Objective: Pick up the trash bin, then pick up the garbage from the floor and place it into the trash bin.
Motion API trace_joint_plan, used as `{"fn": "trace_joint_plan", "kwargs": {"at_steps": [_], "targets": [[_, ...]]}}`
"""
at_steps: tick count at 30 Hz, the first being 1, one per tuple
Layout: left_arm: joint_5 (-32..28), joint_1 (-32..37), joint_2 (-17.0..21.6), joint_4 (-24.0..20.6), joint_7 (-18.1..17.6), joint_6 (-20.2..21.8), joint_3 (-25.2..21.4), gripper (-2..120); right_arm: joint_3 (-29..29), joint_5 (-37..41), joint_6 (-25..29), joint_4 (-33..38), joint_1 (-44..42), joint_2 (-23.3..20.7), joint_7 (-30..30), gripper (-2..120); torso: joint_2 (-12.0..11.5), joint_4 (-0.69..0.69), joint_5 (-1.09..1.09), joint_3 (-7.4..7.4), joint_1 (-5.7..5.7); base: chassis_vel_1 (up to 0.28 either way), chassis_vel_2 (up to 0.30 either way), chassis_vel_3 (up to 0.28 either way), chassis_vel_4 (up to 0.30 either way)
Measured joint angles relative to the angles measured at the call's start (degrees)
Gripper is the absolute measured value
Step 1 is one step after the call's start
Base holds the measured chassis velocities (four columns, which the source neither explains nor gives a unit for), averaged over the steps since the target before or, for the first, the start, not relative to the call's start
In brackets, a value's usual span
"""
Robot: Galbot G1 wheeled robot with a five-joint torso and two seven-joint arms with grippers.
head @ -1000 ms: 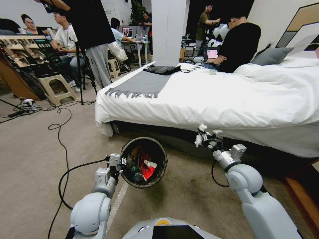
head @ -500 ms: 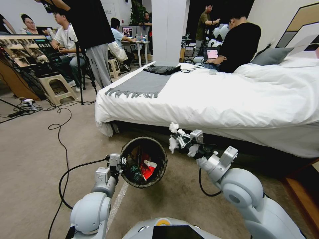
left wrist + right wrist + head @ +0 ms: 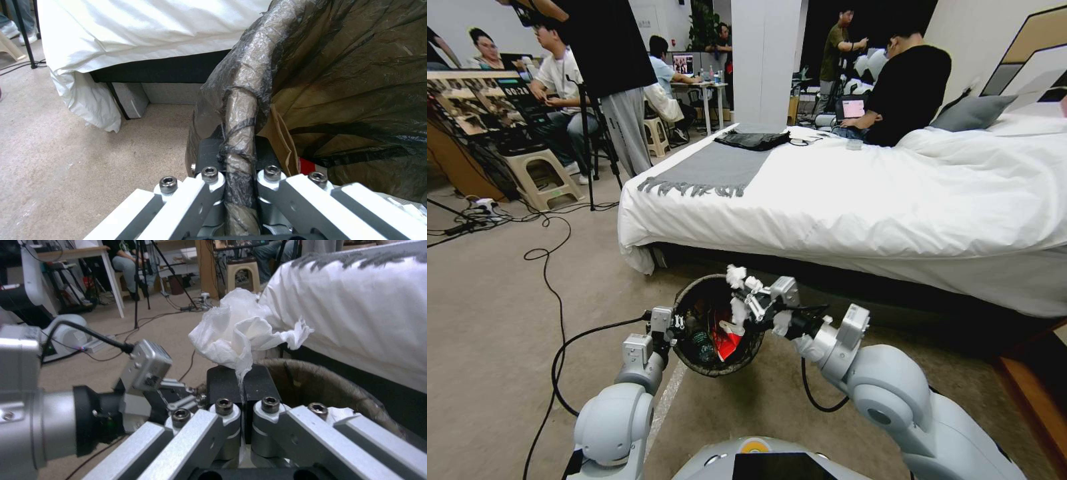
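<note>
Now right hand (image 3: 739, 293) pinched on white tissue (image 3: 242, 333) above trash bin (image 3: 690, 293), left hand (image 3: 240, 186) clamping its rim (liner-wrapped).

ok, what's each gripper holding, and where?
Left gripper: bin by its bag-wrapped rim. Right gripper: tissue, pinched at its lower end.

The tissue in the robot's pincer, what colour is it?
White. The crumpled tissue shows best in the right wrist view, pinched in the right pincer.

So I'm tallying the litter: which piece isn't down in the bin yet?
The crumpled white tissue, pinched in the right gripper above the trash bin rim; the red-and-white packet and clear bottle already lie inside.
</note>
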Motion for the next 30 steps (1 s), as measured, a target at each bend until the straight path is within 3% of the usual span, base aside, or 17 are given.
{"fn": "trace_joint_plan", "kwargs": {"at_steps": [15,24,30], "targets": [[0.09,-0.21,-0.06,-0.04,0.10,0.02,0.11,1,-7.06,-5.69,0.99,-8.00,1.86,3.37,0.73,0,0.00,0.00,-0.01,0.00,0.00,0.000,0.000,0.000,0.000],[-0.13,-0.69,0.01,0.09,0.14,0.10,0.00,1,-8.09,-6.62,0.90,-10.79,3.30,4.45,1.06,0,0.00,0.00,0.00,0.00,0.00,0.000,0.000,0.000,0.000],[-0.24,-1.23,0.00,0.70,0.17,0.16,0.05,1,-9.80,-6.88,0.74,-12.26,4.28,5.48,3.40,25,0.00,0.00,0.00,0.00,0.00,0.000,0.000,0.000,0.000]]}}
